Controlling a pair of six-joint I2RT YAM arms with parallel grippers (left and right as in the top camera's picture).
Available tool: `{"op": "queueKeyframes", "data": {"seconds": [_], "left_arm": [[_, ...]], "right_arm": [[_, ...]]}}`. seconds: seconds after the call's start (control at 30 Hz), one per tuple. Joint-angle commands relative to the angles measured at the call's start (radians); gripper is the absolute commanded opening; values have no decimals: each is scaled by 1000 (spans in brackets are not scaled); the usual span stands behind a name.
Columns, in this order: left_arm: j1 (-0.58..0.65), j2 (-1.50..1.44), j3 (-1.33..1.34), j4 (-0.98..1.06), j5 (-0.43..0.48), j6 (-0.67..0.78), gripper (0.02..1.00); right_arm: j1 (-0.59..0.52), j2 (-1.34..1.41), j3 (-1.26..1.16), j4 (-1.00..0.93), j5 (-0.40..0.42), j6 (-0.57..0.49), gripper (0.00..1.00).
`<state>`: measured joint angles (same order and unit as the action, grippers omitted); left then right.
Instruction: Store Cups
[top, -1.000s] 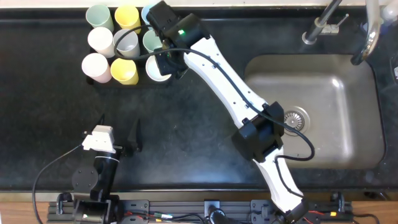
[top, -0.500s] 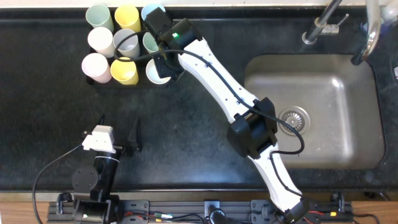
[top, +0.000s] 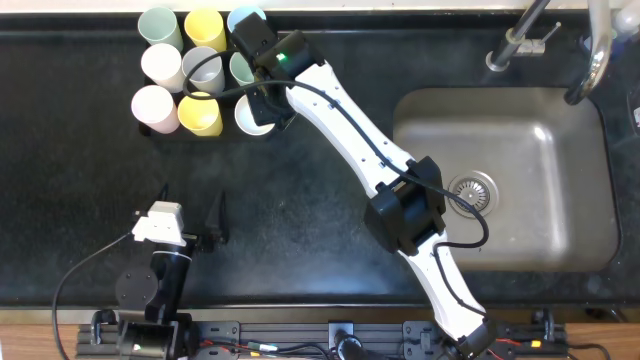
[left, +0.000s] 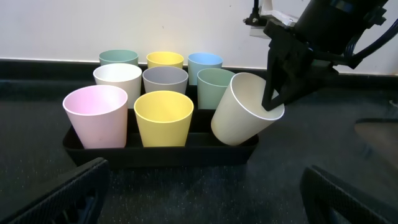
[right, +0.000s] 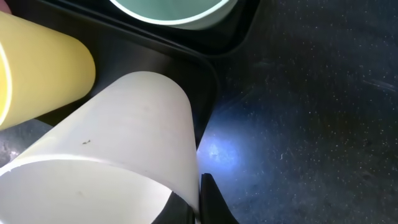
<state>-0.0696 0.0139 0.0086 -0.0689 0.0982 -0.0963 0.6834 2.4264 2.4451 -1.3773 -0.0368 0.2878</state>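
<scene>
A black tray (left: 158, 154) at the counter's back left holds several upright cups in pink (left: 96, 116), yellow (left: 163, 117), white, grey, green and blue. My right gripper (top: 266, 99) is shut on the rim of a white cup (left: 244, 109), which leans outward with its base down in the tray's near right corner slot. In the right wrist view the white cup (right: 115, 165) lies beside a yellow cup (right: 46, 74) and the tray rim (right: 208, 59). My left gripper (top: 192, 225) rests open over bare counter, well short of the tray (top: 222, 135).
A steel sink (top: 500, 175) with a faucet (top: 520, 40) takes up the right side. A white wall runs close behind the tray. Dark counter lies open between the tray and the left arm.
The right arm shifted slightly left with the white cup a second ago, then held still. The left arm has not moved.
</scene>
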Motion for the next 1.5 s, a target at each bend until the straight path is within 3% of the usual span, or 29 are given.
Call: {"op": "queueKeyframes", "data": {"seconds": [0.03, 0.43, 0.53, 0.67, 0.87, 1.03, 1.17, 1.5], "left_arm": [[11, -5, 0, -5, 13, 18, 1000], [11, -5, 0, -5, 13, 18, 1000], [11, -5, 0, -5, 13, 18, 1000], [11, -5, 0, -5, 13, 18, 1000], [11, -5, 0, -5, 13, 18, 1000], [11, -5, 0, -5, 13, 18, 1000], [11, -5, 0, -5, 13, 18, 1000], [11, -5, 0, -5, 13, 18, 1000]], "right_arm": [[12, 9, 24, 5, 9, 4, 86], [12, 6, 24, 4, 12, 0, 286], [12, -23, 24, 23, 13, -26, 415], [0, -135, 24, 49, 13, -98, 673], [-111, -329, 21, 14, 20, -230, 996], [-270, -526, -120, 25, 15, -338, 998], [-381, -764, -423, 134, -19, -418, 998], [-471, -1554, -1397, 681, -18, -386, 998]]}}
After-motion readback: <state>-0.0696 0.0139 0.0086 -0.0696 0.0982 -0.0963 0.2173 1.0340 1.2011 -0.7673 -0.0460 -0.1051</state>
